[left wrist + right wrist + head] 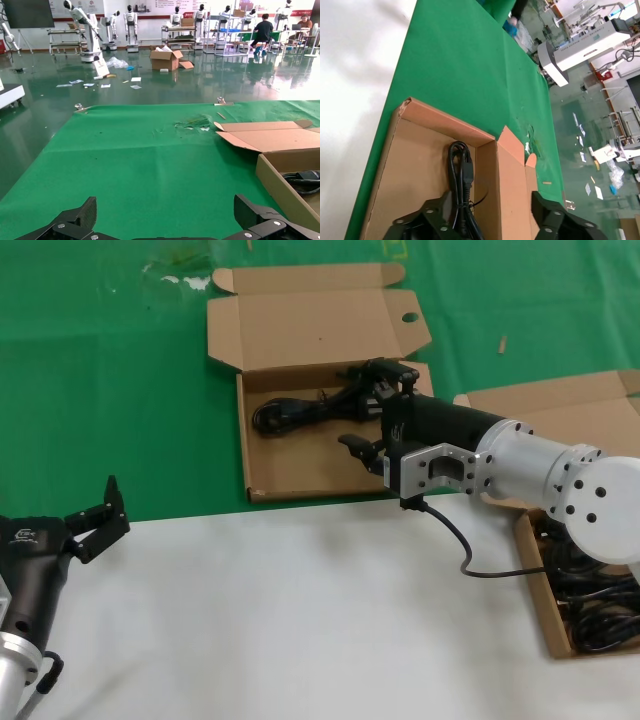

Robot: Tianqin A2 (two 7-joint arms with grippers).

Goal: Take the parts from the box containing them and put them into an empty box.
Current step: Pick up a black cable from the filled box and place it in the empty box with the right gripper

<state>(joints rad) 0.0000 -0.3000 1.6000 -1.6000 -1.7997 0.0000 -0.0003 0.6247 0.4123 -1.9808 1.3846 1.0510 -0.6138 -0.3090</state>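
We see one black power cord (300, 412) lying in the far part of the box with the hole in its lid (300, 475), on the green cloth (110, 390). Our right gripper (372, 405) hangs just above the cord's plug end with its jaws spread apart, grasping nothing. The other box (545, 585), at our right side under the right arm, holds more dark cords (590, 610). A cord is light and soft but springy; we judge that the best hold is across the middle of the bundle, where the strands lie together. The box walls are close around it. Our left gripper (95, 520) waits open near the white sheet (300, 620).
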